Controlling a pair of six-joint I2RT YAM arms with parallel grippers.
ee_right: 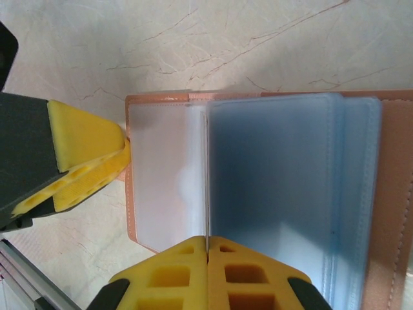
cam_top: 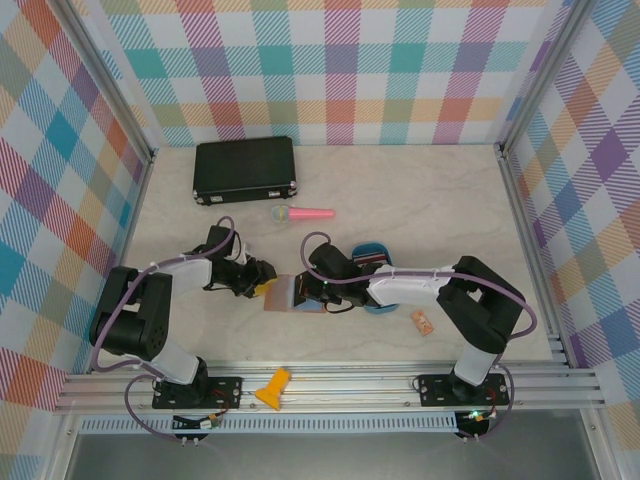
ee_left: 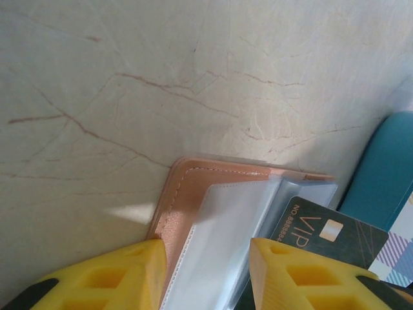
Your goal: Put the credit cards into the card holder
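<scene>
While the card holder (ee_right: 390, 213) lies open and flat on the counter (cam_top: 430, 200), near side and about mid-width between the two arms, no card is in it that I can see: the clear sleeves facing up look empty. Left pincer (ee_left: 205, 253) is partly open at the holder's left edge, pink cover rim and a clear sleeve between its fingers. It looks to be resting on them, not clamping. Right pincer (ee_right: 206, 248) is fully closed over the holder's near edge. A card's edge runs straight into the seam between its fingers, and it's nipped. The dark VIP credit card is held upright in the right pincer, over the holder. Handling guess: the cards are light, stiff and slick, and awkward to lift when lying flat, so take one by a short edge or slide it out past a rim first, leaving the free end to lead into the sleeve. The sleeves are limp, slippery film whose mouths won't stay open unaided, so one leaf needs holding up. The holder is light and will skate on the smooth counter unless its cover is pinned. Grip the leather cover, not the film.
</scene>
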